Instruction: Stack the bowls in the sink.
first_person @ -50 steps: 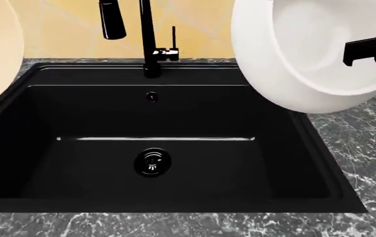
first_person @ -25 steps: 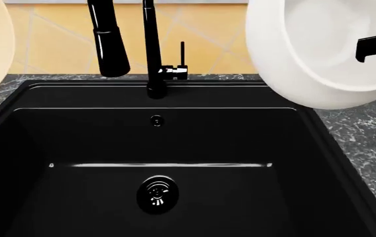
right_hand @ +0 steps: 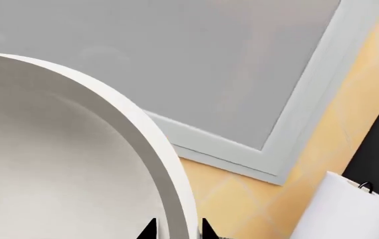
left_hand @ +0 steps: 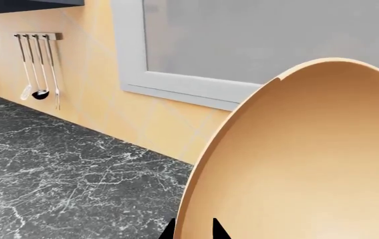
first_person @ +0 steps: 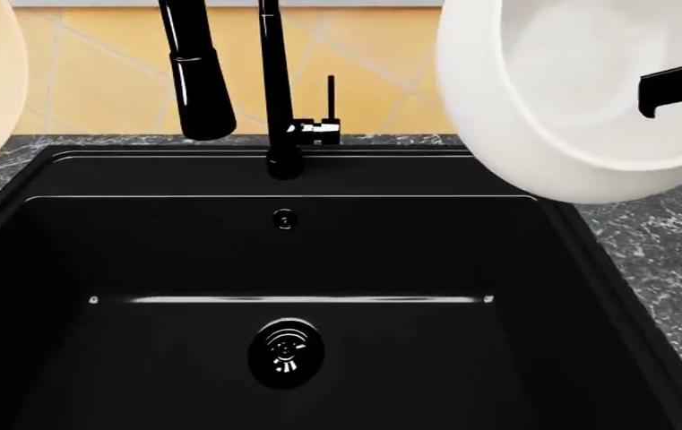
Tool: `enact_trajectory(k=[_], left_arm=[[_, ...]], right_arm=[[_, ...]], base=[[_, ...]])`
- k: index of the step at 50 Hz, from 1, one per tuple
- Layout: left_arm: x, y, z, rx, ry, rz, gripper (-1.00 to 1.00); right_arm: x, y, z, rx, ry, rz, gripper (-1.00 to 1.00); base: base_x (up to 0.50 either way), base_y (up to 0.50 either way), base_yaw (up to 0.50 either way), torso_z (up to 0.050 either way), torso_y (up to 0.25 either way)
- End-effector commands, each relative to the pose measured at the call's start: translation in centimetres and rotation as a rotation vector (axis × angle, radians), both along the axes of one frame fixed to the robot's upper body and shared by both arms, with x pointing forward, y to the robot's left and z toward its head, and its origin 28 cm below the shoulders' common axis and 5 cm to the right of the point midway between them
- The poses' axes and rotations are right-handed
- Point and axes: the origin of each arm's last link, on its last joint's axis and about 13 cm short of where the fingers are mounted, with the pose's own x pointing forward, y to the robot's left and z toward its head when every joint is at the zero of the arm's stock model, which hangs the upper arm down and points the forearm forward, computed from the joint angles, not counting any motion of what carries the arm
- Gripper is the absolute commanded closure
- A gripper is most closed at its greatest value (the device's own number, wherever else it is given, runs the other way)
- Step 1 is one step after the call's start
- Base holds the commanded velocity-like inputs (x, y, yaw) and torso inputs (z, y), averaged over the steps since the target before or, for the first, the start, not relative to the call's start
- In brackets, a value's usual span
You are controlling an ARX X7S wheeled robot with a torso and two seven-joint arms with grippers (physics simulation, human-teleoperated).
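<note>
Where marble counter [first_person: 663, 260] meets yellow wall [first_person: 101, 72], black sink [first_person: 316, 242].

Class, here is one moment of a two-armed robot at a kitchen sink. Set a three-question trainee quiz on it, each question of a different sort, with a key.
1. True or false: a bowl already lies in the sink.
2. Which arm holds the white bowl? A left, B right.
3. Fill in: the tan bowl is clamped at its ____.

Key: 1 false, the basin holds only its drain. 2 B. 3 rim.

Dark marble counter [first_person: 663, 260] holds black sink [first_person: 280, 269]
</note>
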Motion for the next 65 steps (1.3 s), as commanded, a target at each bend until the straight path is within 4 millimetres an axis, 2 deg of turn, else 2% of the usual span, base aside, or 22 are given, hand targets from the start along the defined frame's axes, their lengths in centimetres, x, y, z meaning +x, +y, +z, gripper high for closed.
enact_trajectory(k=[1,12,26,39,55,65], left_arm=[[-0.4,0.0,0.4,-0.003,-0.031,-0.003,1.0],[-0.7,0.1,0.4,-0.005,-0.035,-0.008,1.0],[-0.6,0.0,0.4,-0.005,-0.038,-0.012,1.0],[-0.7,0.2,0.1,-0.009,-0.038,-0.012,1.0],[-0.6,0.2,0.0,-0.007,-0.037,-0.014,1.0],[-0.8,0.3,-0.2,-0.012,-0.036,-0.012,1.0]], right_arm=[[-0.2,1.3,1.5,-0.133,0.014,-0.016,1.0],[0.2,2.7,2.9,-0.226,0.041,-0.046,1.0],[1.4,4.5,2.7,-0.27,0.12,-0.02,1.0],[2.9,6.4,1.2,-0.311,0.184,0.029,1.0],[4.6,7.2,-2.0,-0.351,0.274,0.054,1.0],[5.1,7.6,-3.2,-0.338,0.328,0.098,1.0]], base=[[0.0,0.0,0.0,0.0,0.0],[0.0,0.0,0.0,0.0,0.001],[0.0,0.0,0.0,0.0,0.0],[0.0,0.0,0.0,0.0,0.0],[0.0,0.0,0.0,0.0,0.001],[0.0,0.0,0.0,0.0,0.001]])
